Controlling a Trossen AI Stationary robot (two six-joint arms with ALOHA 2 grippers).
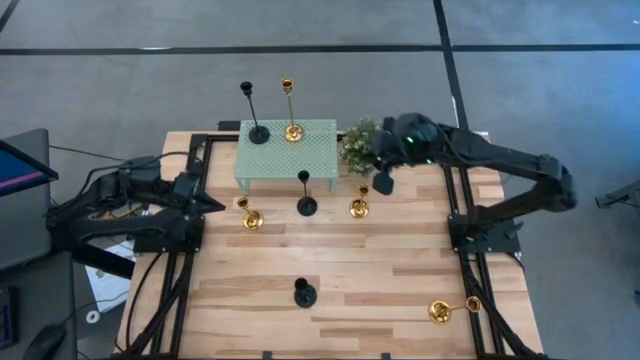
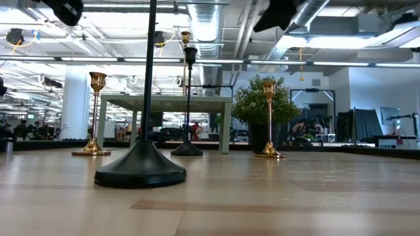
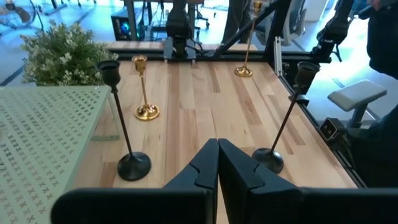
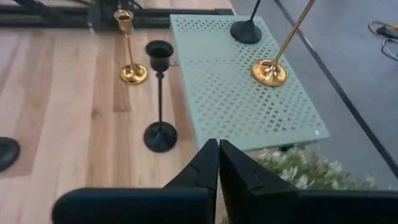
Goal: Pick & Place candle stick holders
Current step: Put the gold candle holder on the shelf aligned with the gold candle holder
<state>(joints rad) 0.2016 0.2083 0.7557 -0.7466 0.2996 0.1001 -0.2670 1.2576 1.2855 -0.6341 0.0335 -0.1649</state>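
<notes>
The near half of the wooden surface (image 1: 340, 280) lies mostly bare: only a black candle holder (image 1: 304, 292) stands mid-front, and a gold holder (image 1: 450, 309) stands near the right rail. Farther back the way narrows: the mint-green mesh-top table (image 1: 290, 155), the potted plant (image 1: 360, 145) beside it, and three upright holders (image 1: 307, 195) in a row before them.

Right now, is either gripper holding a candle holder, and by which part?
Nothing is held. The right gripper, above the plant, has its fingers shut on empty air. The left gripper, at the table's left edge, is shut and empty too.
</notes>
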